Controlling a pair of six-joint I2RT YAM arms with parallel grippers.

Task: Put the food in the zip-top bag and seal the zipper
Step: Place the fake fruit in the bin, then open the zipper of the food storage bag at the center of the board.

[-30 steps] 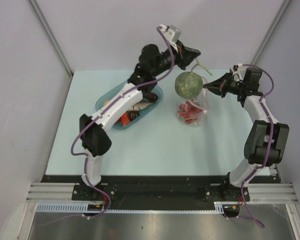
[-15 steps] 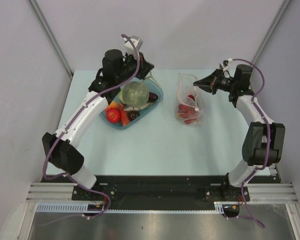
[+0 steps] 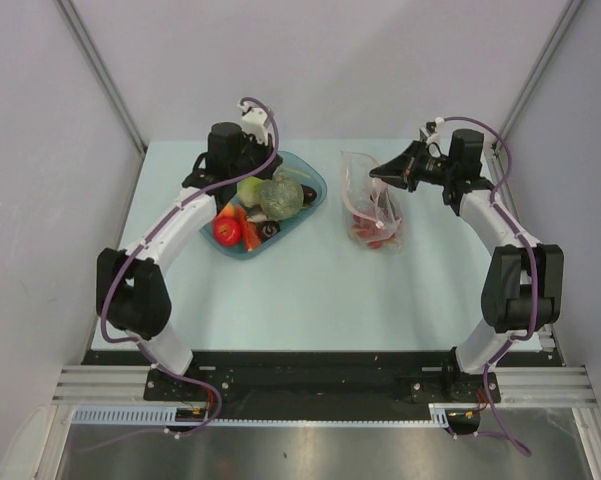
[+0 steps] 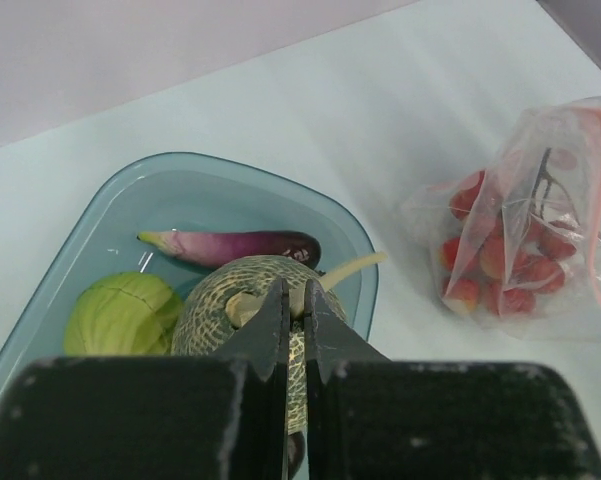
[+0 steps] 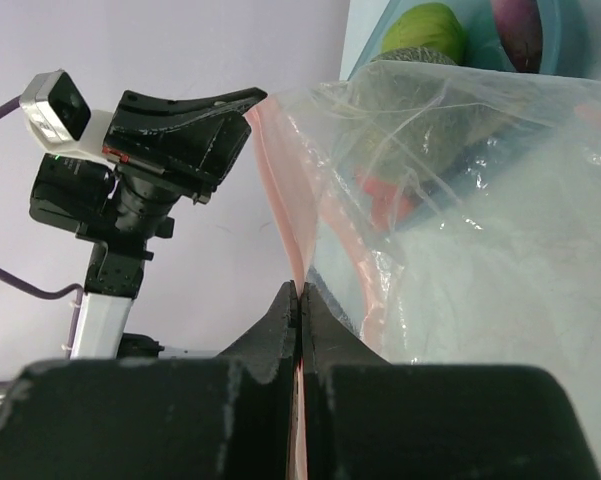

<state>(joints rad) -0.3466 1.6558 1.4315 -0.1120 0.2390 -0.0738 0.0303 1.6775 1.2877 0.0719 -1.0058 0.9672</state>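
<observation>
In the top view my left gripper (image 3: 267, 182) is over the blue tray, shut on the stem of the dark green netted squash (image 3: 281, 198). The left wrist view shows that gripper (image 4: 296, 296) pinching the pale stem of the squash (image 4: 220, 310), which rests in the tray. Beside it lie a light green cabbage (image 4: 120, 315) and a purple eggplant (image 4: 230, 245). A red tomato (image 3: 226, 231) is at the tray's near end. My right gripper (image 3: 374, 173) (image 5: 298, 290) is shut on the pink zipper (image 5: 270, 170) of the zip-top bag (image 3: 375, 210), whose mouth it holds up. Small red pieces (image 4: 490, 265) lie inside the bag.
The blue translucent tray (image 3: 318, 182) sits at the back left of the pale table, the bag to its right. Grey walls close in on the far side and both flanks. Both arm bases stand at the near edge.
My left gripper has carried the squash from above the bag leftward and down into the tray. My right gripper has shifted slightly left with the bag's mouth.
</observation>
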